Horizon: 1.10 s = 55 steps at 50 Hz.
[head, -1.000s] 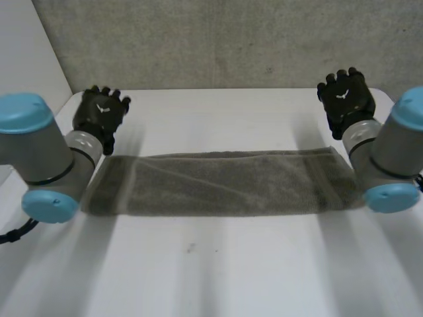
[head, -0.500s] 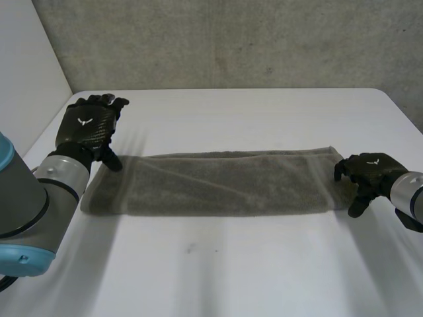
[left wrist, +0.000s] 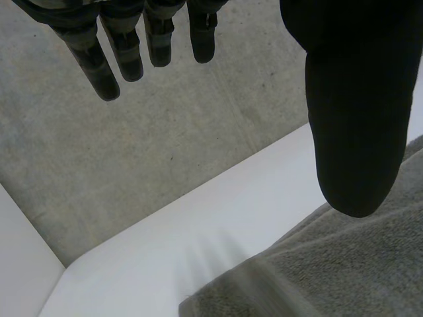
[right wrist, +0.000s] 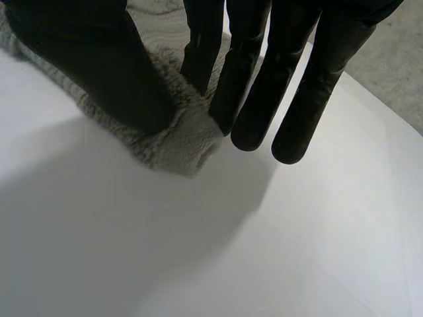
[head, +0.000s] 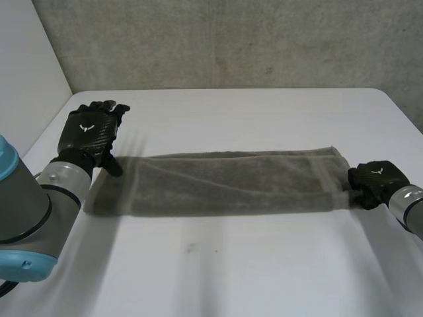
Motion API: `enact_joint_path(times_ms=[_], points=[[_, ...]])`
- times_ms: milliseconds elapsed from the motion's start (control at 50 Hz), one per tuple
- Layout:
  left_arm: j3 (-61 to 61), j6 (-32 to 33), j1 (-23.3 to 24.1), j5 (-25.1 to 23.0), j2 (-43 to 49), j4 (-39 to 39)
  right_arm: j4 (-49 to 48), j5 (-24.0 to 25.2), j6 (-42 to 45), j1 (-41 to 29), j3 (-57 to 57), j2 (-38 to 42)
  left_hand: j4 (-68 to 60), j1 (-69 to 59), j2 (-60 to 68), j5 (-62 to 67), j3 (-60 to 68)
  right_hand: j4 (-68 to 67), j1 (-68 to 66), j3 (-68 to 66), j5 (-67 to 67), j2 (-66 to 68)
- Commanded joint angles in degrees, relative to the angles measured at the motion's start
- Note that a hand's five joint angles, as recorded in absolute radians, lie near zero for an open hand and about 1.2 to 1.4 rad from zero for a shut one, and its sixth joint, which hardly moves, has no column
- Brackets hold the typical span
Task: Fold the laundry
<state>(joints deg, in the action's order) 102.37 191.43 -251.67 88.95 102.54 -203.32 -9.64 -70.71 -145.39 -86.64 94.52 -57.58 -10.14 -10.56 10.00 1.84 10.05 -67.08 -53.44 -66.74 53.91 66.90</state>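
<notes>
I counted 1 towel (head: pixel 225 185) | left hand (head: pixel 89 132) fingers released | right hand (head: pixel 375 179) fingers pinched towel corner, thumb part-hid it

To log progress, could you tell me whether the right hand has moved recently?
Yes. The right hand came toward the camera from beyond the far edge of the towel to its right end.

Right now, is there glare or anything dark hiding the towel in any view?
Head view: no hard glare on the table; the towel reads clearly, its ends at the left hand and right hand. Left wrist view: the dark thumb hides part of the towel. Right wrist view: the hand, near-black, pinches and covers the towel's corner.
</notes>
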Motion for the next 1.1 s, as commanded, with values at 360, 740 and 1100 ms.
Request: enact_joint_path(times_ms=[360,740,1100], points=[[0.37,0.00,0.30,0.08,-0.41,-0.06,0.24,-13.22,11.46,6.77,-4.69,-10.96,-0.58,-0.16,0.72,-1.13,0.67,-12.92,-26.56,-13.26,16.09,13.10],[0.81,0.00,0.39,0.08,-0.59,-0.06,0.15,-4.00,2.75,-37.16,-13.29,-6.08,-0.58,-0.16,0.72,-1.13,0.66,-12.92,-26.56,-13.26,16.09,13.10],[1.43,0.00,0.65,0.08,-0.06,-0.06,0.06,-5.66,0.99,-50.03,-19.99,8.10,-0.41,0.01,0.55,-1.29,0.50,39.83,26.19,39.50,-36.66,-39.66]])
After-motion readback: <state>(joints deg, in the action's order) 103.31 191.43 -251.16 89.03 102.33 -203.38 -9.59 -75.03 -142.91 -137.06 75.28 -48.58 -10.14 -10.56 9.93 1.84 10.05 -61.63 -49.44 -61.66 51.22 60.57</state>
